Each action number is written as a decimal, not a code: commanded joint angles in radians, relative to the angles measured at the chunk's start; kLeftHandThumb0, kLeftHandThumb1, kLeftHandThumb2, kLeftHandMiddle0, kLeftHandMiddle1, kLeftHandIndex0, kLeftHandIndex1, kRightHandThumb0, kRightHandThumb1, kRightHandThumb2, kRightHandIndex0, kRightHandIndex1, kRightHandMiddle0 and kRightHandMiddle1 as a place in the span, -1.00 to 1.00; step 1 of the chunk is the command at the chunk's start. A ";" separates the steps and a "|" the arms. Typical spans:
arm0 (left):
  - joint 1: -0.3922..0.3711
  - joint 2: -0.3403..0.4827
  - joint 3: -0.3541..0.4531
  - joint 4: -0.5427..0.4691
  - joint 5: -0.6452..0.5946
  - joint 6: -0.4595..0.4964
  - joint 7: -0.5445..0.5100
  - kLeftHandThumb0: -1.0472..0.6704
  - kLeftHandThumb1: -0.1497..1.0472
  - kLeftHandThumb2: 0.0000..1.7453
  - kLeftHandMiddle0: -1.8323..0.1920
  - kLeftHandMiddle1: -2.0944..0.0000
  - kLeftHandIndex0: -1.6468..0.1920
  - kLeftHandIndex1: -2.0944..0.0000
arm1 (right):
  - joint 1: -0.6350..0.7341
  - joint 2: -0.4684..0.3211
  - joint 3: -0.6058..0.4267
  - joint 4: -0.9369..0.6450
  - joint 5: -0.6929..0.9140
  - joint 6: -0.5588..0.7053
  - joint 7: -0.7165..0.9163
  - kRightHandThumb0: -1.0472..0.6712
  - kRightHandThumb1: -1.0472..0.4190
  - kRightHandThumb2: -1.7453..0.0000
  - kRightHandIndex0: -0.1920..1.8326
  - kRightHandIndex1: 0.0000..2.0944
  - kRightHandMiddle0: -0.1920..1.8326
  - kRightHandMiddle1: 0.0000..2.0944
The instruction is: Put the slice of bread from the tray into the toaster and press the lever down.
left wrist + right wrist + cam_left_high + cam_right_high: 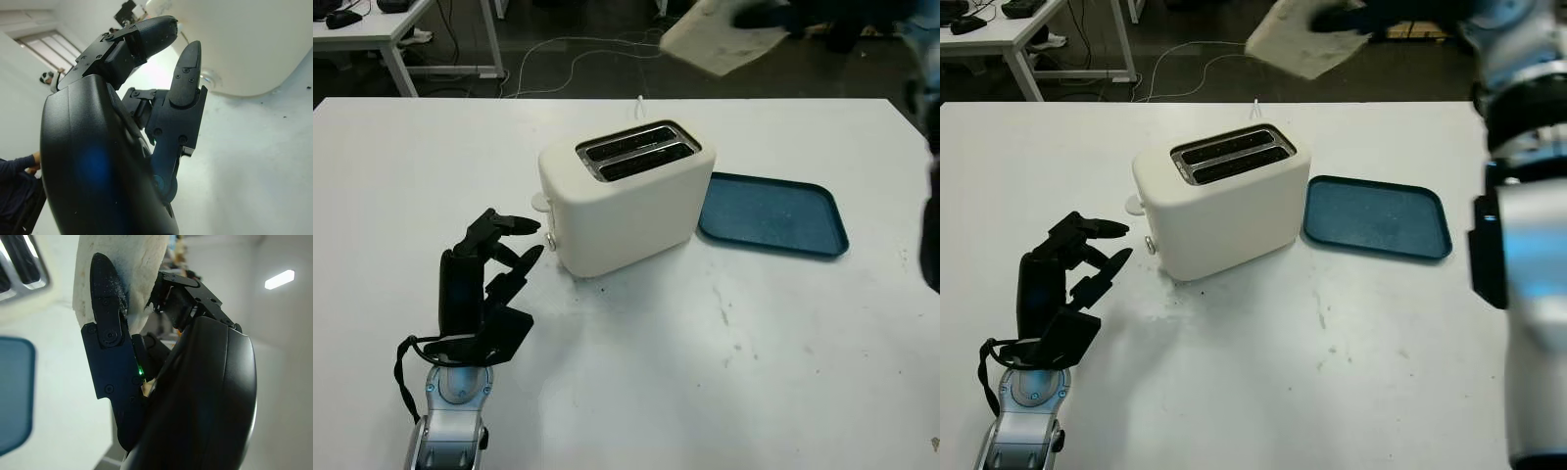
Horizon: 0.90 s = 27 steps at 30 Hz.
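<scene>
My right hand [1351, 18] pinches the bread slice [1298, 39] high above and behind the toaster [1219, 201]; I should stand it upright, edge-down over a slot, while my open left hand [494, 269] waits beside the toaster.

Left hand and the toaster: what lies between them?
Bare white table separates the open left hand from the toaster, as the left eye view shows.

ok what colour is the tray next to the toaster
Dark blue, faintly speckled. The tray shows best in the left eye view, beside the cream toaster.
</scene>
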 commanded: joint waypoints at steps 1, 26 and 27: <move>0.000 -0.002 0.002 -0.007 0.009 -0.002 0.007 -0.05 0.79 -0.82 0.20 -0.55 0.16 0.05 | -0.028 0.035 0.009 0.003 -0.006 0.028 0.019 -0.39 -0.83 0.75 0.28 0.67 0.12 0.67; -0.010 -0.009 0.000 -0.016 0.005 0.023 0.000 -0.06 0.79 -0.82 0.20 -0.56 0.16 0.06 | -0.022 0.125 0.057 -0.011 -0.011 0.089 0.144 -0.46 -0.83 0.73 0.33 0.67 0.19 0.67; -0.010 -0.008 -0.001 -0.015 0.005 0.022 0.000 -0.06 0.79 -0.82 0.20 -0.56 0.16 0.06 | -0.025 0.122 0.049 -0.012 -0.004 0.090 0.152 -0.46 -0.83 0.72 0.34 0.67 0.20 0.67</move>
